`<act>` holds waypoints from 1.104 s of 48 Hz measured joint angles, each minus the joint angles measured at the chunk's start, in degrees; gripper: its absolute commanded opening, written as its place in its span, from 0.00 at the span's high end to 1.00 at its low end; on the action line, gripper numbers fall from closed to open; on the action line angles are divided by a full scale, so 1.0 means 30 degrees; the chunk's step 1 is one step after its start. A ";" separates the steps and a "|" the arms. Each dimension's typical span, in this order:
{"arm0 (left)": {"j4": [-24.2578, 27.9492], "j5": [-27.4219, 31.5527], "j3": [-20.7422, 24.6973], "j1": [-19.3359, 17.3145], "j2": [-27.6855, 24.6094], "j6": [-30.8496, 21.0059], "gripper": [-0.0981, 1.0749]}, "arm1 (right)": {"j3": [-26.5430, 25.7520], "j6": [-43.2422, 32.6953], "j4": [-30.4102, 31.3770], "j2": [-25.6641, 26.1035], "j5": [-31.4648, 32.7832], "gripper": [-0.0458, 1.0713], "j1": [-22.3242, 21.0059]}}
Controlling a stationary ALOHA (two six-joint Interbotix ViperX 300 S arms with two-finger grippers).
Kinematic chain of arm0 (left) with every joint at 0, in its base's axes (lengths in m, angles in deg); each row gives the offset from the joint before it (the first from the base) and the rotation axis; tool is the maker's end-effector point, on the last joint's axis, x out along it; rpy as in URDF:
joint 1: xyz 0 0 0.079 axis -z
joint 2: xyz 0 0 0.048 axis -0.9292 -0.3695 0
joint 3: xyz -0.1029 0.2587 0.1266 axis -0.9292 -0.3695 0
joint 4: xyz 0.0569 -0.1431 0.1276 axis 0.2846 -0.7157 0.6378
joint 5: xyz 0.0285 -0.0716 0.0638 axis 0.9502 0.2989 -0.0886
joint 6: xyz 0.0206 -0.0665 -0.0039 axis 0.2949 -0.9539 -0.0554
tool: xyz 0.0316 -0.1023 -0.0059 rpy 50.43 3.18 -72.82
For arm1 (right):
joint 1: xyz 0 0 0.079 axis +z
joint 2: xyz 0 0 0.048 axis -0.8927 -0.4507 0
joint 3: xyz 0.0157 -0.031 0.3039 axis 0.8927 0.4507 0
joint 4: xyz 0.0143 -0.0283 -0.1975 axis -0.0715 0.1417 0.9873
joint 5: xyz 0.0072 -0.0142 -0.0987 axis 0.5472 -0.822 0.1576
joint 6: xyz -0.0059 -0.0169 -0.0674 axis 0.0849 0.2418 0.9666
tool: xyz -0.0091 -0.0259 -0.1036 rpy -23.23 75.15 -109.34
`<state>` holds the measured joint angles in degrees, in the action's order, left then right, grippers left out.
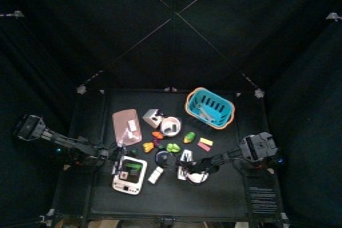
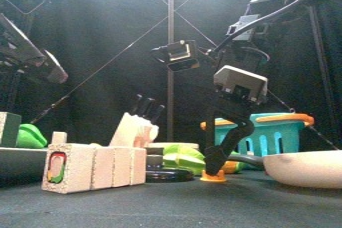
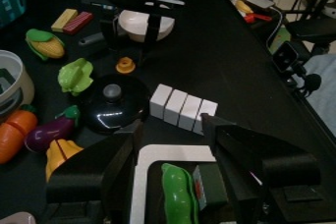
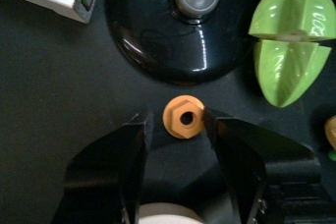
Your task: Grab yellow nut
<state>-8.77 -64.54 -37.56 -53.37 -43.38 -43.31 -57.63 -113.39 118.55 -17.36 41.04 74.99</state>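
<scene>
The yellow nut [image 4: 184, 117], a small orange-yellow ring, lies flat on the black table. My right gripper [image 4: 179, 122] hangs straight over it, open, with one jaw on each side of the nut and a gap only to the left jaw. From the front the same gripper [image 2: 225, 164] reaches down to the nut [image 2: 214, 180]. The left wrist view shows the nut [image 3: 126, 67] past the black lid. My left gripper [image 3: 178, 181] is open above a white tray [image 3: 171, 155] that holds a green piece.
A black lid [image 4: 184, 17] with a knob lies close beside the nut, and a green pepper [image 4: 296, 43] next to it. A white bowl [image 2: 310, 167], white blocks [image 2: 96, 167] and a blue basket [image 1: 210, 104] stand around, with several toy foods [image 3: 39, 135].
</scene>
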 measured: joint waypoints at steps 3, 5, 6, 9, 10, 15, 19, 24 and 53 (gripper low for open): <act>0.0000 -0.0029 0.0000 0.0000 0.0029 0.0000 0.17 | 0.0000 0.0000 0.0000 -0.0059 -0.0352 0.23 -0.0117; 0.0000 -0.0029 0.0000 0.0000 0.0000 0.0000 0.17 | 0.0000 0.0000 0.0000 -0.0059 -0.0469 0.23 -0.0117; 0.0029 -0.0029 0.0000 0.0000 0.0000 0.0000 0.17 | 0.0000 0.0000 0.0000 -0.0059 -0.0527 0.23 -0.0117; 0.0029 0.0000 0.0000 0.0029 0.0029 0.0000 0.17 | 0.0088 0.0000 0.0000 -0.0029 -0.0615 0.23 -0.0146; 0.0000 -0.0029 0.0000 0.0000 0.0000 0.0000 0.17 | 0.0117 0.0000 0.0000 -0.0059 -0.0645 0.23 -0.0176; 0.0029 0.0000 0.0000 0.0029 0.0000 0.0000 0.17 | 0.0322 0.0029 -0.0059 -0.0029 -0.0791 0.23 -0.0176; 0.0000 0.0000 0.0000 0.0000 0.0000 0.0000 0.17 | 0.0439 0.0059 -0.0059 0.0000 -0.0820 0.23 -0.0205; 0.0000 0.0000 -0.0029 0.0000 0.0029 0.0000 0.17 | 0.0791 0.0000 -0.0146 0.0059 -0.0674 0.23 -0.0322; 0.0029 0.0029 -0.0029 0.0029 -0.0029 0.0000 0.17 | 0.0850 0.0029 0.0410 0.0352 -0.1025 0.23 -0.0645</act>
<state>-8.68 -64.45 -37.64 -53.28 -43.47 -43.31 -55.08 -113.30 119.79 -16.31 37.97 73.05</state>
